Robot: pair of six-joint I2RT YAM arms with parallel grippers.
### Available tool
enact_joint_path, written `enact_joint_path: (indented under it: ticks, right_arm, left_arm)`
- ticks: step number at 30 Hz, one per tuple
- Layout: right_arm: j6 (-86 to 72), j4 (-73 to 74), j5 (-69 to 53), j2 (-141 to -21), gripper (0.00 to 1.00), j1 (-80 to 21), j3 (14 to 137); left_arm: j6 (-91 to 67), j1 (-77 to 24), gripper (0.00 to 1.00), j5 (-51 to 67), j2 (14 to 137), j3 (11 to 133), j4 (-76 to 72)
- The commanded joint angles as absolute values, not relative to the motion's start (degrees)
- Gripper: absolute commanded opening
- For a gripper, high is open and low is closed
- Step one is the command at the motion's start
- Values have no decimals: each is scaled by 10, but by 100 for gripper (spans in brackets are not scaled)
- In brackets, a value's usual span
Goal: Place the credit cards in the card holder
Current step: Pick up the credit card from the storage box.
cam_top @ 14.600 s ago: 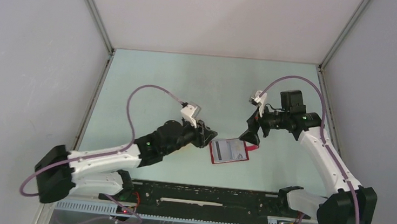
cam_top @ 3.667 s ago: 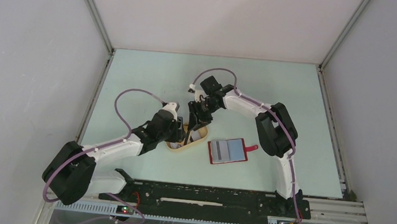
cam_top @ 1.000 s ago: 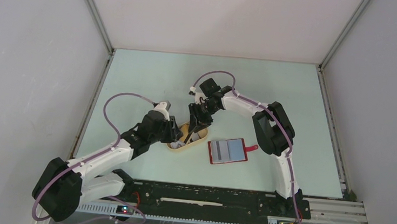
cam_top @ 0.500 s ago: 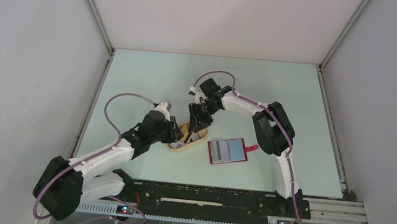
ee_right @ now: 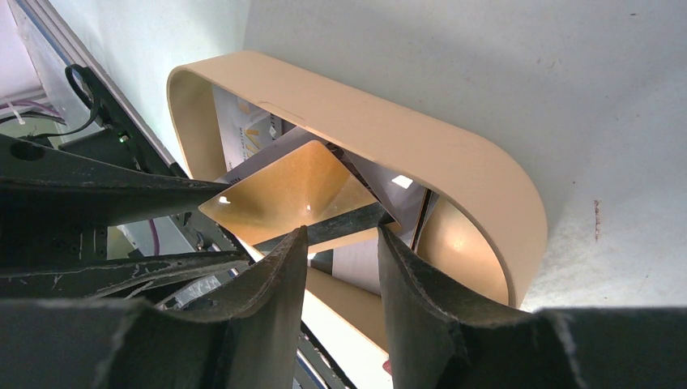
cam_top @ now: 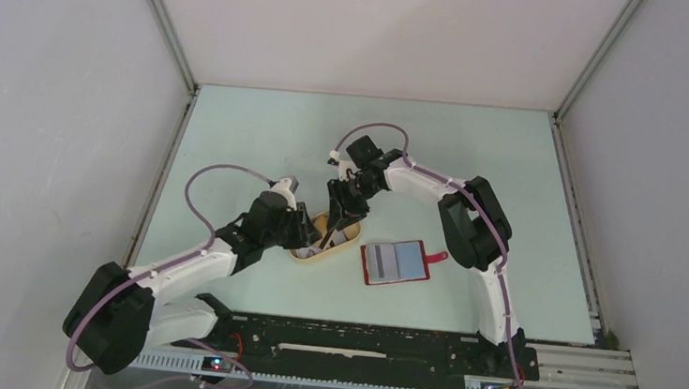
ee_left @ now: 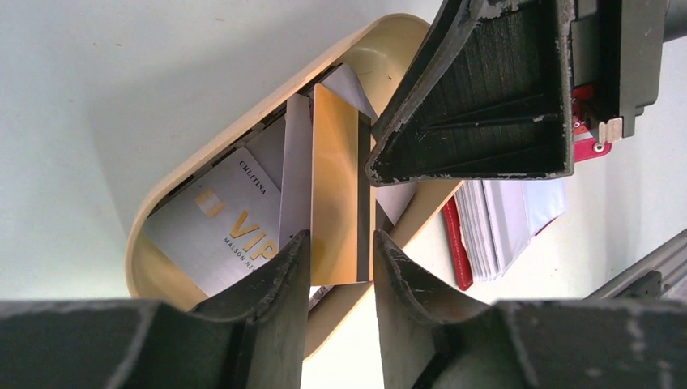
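Gold card point(ee_left: 336, 186) is standing on end inside the left pincer point(ee_left: 341, 237), right pincer point(ee_right: 340, 235) crowding its top, both half-closed, grip unclear.

The right claw point(ee_right: 340, 239) hangs over a beige oval tray point(ee_right: 389, 134) on the pale tabletop point(ee_right: 421, 49). An orange-gold card point(ee_right: 283, 190) tilts up between its fingertips. Silvery cards point(ee_right: 243, 130) lie inside the tray, and the left claw's dark fingers point(ee_right: 97, 190) reach in beside it.

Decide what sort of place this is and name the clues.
Probably a robotics test cell: a left arm and right arm bolted by a pale green table, plain white walls boxing it in.
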State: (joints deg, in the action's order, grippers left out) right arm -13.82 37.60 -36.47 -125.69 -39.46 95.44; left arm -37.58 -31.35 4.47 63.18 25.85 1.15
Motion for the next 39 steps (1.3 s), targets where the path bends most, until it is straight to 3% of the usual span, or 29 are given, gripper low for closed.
enact_joint_path:
  ticks: [1, 5, 10, 18, 26, 33, 36, 39]
  right_arm:
    - [-125, 388, -341, -1282, 47, -403, 961]
    - [-122, 388, -340, -1279, 47, -404, 959]
    - [-113, 385, -343, -1263, 48, -404, 956]
    - [-36, 399, -398, -1175, 56, -387, 953]
    - [184, 506, -470, -1058, 57, -342, 942]
    - [276, 500, -539, -899, 57, -262, 876]
    - [283, 464, -507, -816, 57, -233, 838]
    - [292, 432, -480, -740, 66, -191, 807]
  left_arm:
    - [-399, -305, 37, 65, 647, 239, -36]
    - [-414, -301, 29, 66, 663, 228, -68]
    - [-420, -297, 1, 60, 665, 217, -83]
    - [-408, -294, 0, 43, 605, 207, -61]
    - [-361, -294, 0, 72, 508, 192, -79]
    - [-351, -295, 0, 181, 449, 173, -222]
    - [-378, -296, 0, 213, 451, 168, -296]
    - [-405, -304, 0, 221, 456, 163, -368]
